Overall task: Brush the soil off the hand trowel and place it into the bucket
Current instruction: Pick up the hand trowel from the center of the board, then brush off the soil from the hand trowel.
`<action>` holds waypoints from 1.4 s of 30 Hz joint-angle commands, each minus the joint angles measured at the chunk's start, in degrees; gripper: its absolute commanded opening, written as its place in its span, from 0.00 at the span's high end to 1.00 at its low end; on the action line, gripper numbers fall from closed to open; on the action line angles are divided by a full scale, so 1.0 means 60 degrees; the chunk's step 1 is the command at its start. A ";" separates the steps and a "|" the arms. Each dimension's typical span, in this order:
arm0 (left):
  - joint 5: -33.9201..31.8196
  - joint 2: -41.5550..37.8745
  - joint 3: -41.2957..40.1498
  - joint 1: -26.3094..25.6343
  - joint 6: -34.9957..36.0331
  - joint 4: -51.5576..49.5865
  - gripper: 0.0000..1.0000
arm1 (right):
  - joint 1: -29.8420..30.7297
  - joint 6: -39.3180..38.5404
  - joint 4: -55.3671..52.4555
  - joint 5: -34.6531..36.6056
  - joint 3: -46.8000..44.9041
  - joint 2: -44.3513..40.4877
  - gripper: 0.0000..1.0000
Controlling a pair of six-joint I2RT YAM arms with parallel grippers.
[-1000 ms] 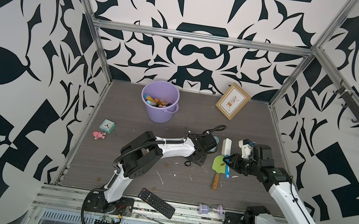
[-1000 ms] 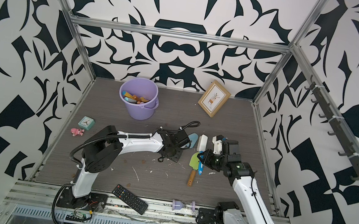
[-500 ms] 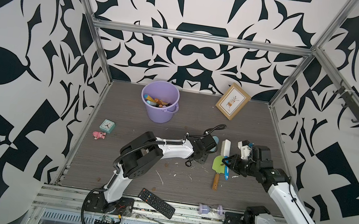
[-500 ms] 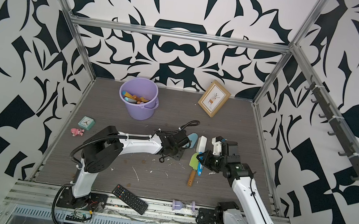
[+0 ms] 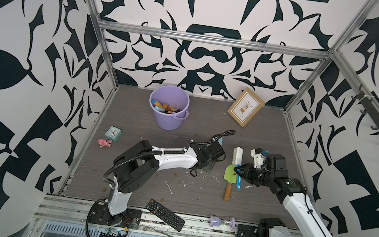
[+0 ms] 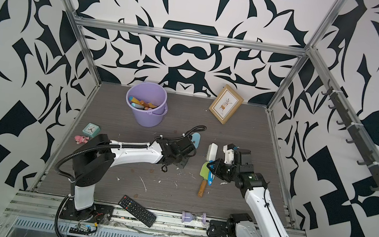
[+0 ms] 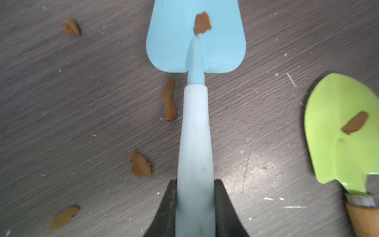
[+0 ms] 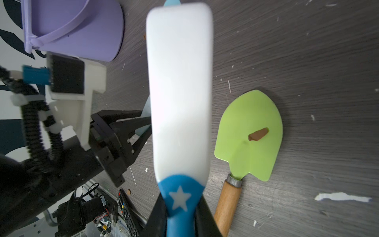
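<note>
The left claw [image 7: 195, 182], near centre in both top views, clamps the handle of the blue trowel [image 7: 194, 41], soil [image 7: 202, 22] on its blade; the right claw [image 8: 181, 199] grasps the white brush [image 8: 179, 82] beside the green trowel [image 8: 250, 133].

Lilac bucket [image 5: 170, 121], pale-blue trowel [image 7: 194, 133], lime trowel [image 7: 344, 156] — brown soil [image 7: 202, 22], white-blue brush [image 8: 180, 92]

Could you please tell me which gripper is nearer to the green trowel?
Right. The right gripper, shut on the brush, is just beside the green trowel, at its blade; the left gripper, shut on the blue trowel, sits farther off on the opposite side.
</note>
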 commanded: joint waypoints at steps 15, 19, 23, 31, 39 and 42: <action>0.1147 -0.3145 0.0636 0.0016 0.1213 -0.7750 1.00 | 0.3337 -0.0579 -0.1549 0.0932 0.2780 0.0929 1.00; 0.0983 -0.4025 0.0721 0.0018 0.1212 -0.8730 1.00 | 0.4469 -0.0511 -0.1025 0.1202 0.3475 0.1842 1.00; 0.0597 -0.4434 0.0763 0.0016 0.1168 -0.9274 1.00 | 0.5279 -0.0666 -0.0900 0.1246 0.4175 0.2874 1.00; -0.0229 -0.4773 0.0723 0.0016 0.1043 -0.9530 1.00 | 0.6391 -0.0964 -0.0813 0.1116 0.5263 0.4384 1.00; -0.0511 -0.5025 0.0741 0.0016 0.0978 -0.9350 1.00 | 0.6910 -0.1005 -0.0696 0.0865 0.5554 0.5523 1.00; -0.0606 -0.5030 0.0696 0.0002 0.0976 -0.9397 1.00 | 0.6882 -0.1118 -0.1137 0.1403 0.5684 0.5850 1.00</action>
